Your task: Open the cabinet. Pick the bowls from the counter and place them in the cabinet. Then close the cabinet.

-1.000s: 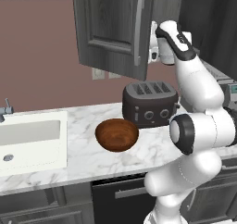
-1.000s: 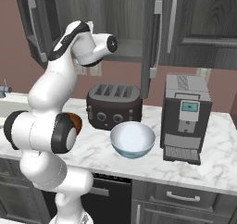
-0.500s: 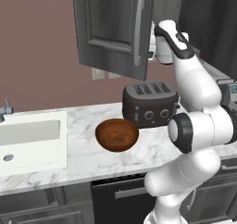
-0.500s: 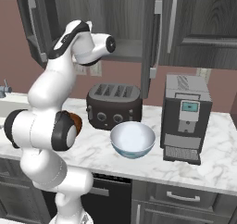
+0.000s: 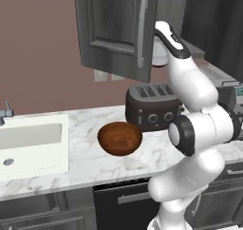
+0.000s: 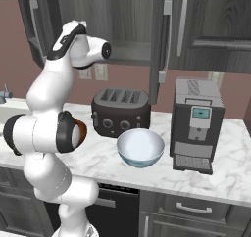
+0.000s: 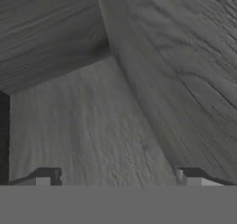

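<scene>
While the hand sits up at the cabinet (image 5: 118, 29), the brown bowl lies down at about 7 o'clock from it, the blue one at about 5 o'clock. Sweeping the left base view from the left: sink (image 5: 28, 143) at 9 o'clock in the counter (image 5: 80, 169), then the brown bowl (image 5: 119, 138) on the marble just in front of the toaster (image 5: 152, 109), then my arm rising at 3 o'clock with its wrist tucked behind the door's free edge. That door hangs swung out, handle (image 5: 142, 32) upright, long axis running 12 to 6.

Over in the right base view, the arm stands at 9 o'clock, the blue bowl (image 6: 140, 147) rests at centre on the counter between toaster and coffee machine (image 6: 197, 123), and the shelf (image 6: 132, 59) above is bare.

From the hand view, the gripper (image 7: 118, 179) is spread wide with nothing between the tips, facing wood grain at close range; I judge that's the door's inner face or cabinet wall, can't say which.

Against a second ago: the hand has moved clearly left behind the door, the fingers have eased in a hair, both bowls unmoved. Next I'd push the cabinet door further open from its inner side.
</scene>
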